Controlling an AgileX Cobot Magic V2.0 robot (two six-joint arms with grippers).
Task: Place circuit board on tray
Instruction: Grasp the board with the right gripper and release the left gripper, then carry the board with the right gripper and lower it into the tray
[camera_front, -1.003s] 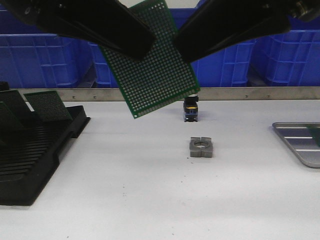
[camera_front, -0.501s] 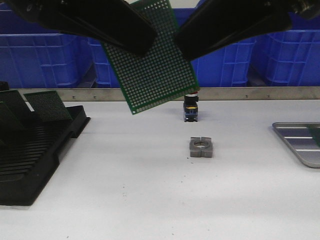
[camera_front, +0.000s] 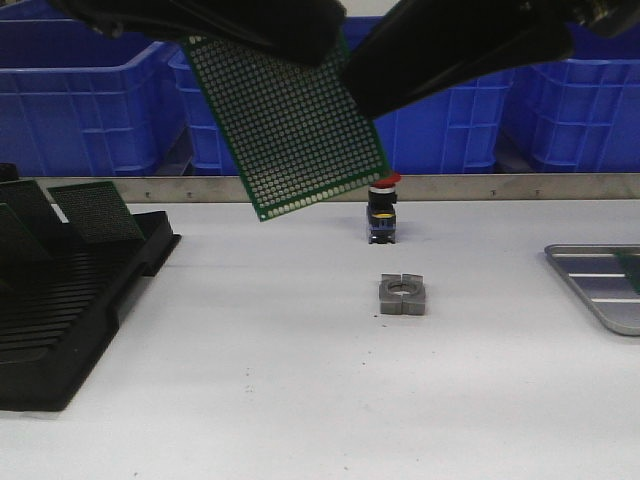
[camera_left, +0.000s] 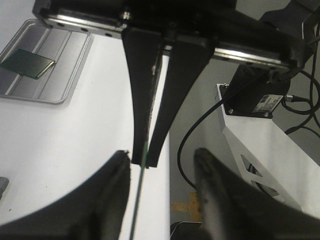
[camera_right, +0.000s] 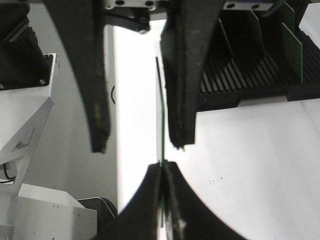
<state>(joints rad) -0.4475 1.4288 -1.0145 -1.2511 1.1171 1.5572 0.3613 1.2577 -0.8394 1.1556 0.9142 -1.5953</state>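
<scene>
Holding the circuit board (camera_front: 290, 125) mid-air: your right gripper (camera_right: 162, 172) is clamped on its edge, your left gripper (camera_right: 139, 146) is spread wide. It hangs well apart from the tray (camera_front: 600, 300), which has 1 other board (camera_left: 27, 63) on it. Carry and set-down remain.

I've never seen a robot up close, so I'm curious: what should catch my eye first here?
First, the green circuit board hanging in mid-air above the middle of the table, pinched by the right gripper, while the left gripper stands open around it. Then the grey tray at the table's right edge, and the black rack with more boards standing in it on the left.
</scene>
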